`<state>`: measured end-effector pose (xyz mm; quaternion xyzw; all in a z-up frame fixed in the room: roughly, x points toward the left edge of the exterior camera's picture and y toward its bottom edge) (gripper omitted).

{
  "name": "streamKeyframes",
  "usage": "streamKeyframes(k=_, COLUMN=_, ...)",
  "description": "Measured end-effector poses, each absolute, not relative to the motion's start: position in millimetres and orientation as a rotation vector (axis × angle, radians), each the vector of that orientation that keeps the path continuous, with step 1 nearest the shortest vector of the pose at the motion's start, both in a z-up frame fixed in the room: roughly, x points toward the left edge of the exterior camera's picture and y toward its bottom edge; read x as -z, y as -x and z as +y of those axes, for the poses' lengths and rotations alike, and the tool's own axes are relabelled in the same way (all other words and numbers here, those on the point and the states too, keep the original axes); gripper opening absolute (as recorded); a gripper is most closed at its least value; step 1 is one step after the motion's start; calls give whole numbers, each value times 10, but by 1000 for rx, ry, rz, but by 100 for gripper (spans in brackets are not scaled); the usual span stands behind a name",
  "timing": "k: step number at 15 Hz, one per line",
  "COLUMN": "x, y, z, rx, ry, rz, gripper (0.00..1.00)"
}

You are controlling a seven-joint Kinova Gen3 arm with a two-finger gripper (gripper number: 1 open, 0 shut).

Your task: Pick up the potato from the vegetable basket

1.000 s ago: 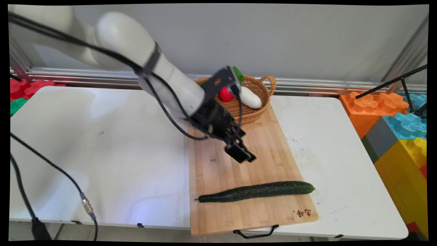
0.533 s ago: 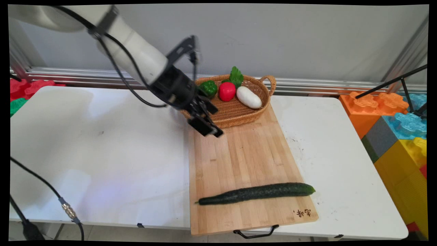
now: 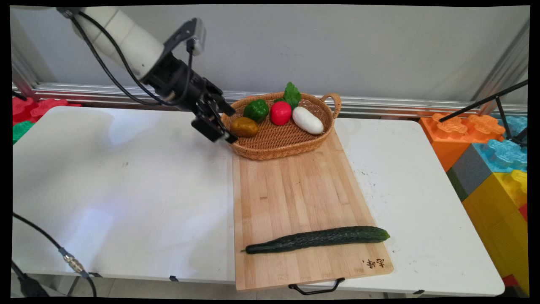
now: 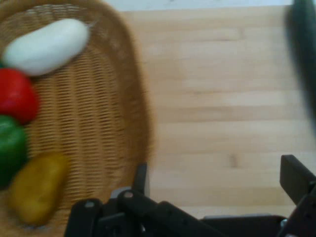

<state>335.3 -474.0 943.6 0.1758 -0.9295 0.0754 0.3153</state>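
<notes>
One black two-finger gripper (image 3: pixel 217 131) (image 4: pixel 217 180), on a white arm, hung above the table's far part, just beside the left rim of the oval woven wicker basket (image 3: pixel 274 153) (image 4: pixel 98 123). Whether it touched the rim we could not tell. In the hand view its fingers (image 4: pixel 296 177) stood well apart with nothing between them.

One oval woven wicker basket, with a loop handle at its right end, sat on the far end of the rectangular bamboo cutting board (image 3: pixel 295 194) (image 4: pixel 222 98). We counted its contents, left to right:
- a brown potato (image 3: pixel 244 126) (image 4: pixel 37 187), nearest the gripper
- a green bell pepper (image 3: pixel 256 109) (image 4: pixel 10 148)
- a round red tomato (image 3: pixel 280 112) (image 4: pixel 17 96), with a green leaf (image 3: pixel 292 93) behind it
- a white oblong vegetable (image 3: pixel 308 120) (image 4: pixel 47 44)

One rectangular bamboo cutting board lay on the white table (image 3: pixel 126 190), right of centre, a black wire handle (image 3: pixel 316 289) at its near edge.

One long dark green cucumber (image 3: pixel 316 238) lay crosswise on the board's near end, well apart from the gripper.

Several large coloured toy blocks (image 3: pixel 493 169) stood stacked beyond the table's right edge.
</notes>
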Motion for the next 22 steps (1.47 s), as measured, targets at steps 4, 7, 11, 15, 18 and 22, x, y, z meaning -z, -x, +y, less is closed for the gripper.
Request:
streamKeyframes(k=4, x=-9484, y=-3679, z=-5079, rx=-372, ry=-480, rz=-2458, gripper=100)
streamKeyframes(k=7, x=-9440, y=-3831, z=-5302, rx=-457, ry=-460, rz=-2475, gripper=100)
streamKeyframes(k=11, x=-9264, y=-3868, z=-5538, rx=-502, ry=-406, rz=-2503, gripper=100)
streamKeyframes(k=15, x=-8955, y=-3788, z=-5726, rx=-506, ry=-358, rz=-2535, gripper=100)
streamKeyframes(k=18, x=-8773, y=-3727, z=-5808, rx=-504, ry=-352, rz=-2556, gripper=100)
streamKeyframes(k=22, x=-8470, y=-3596, z=-5954, rx=-514, ry=-336, rz=-2586, gripper=100)
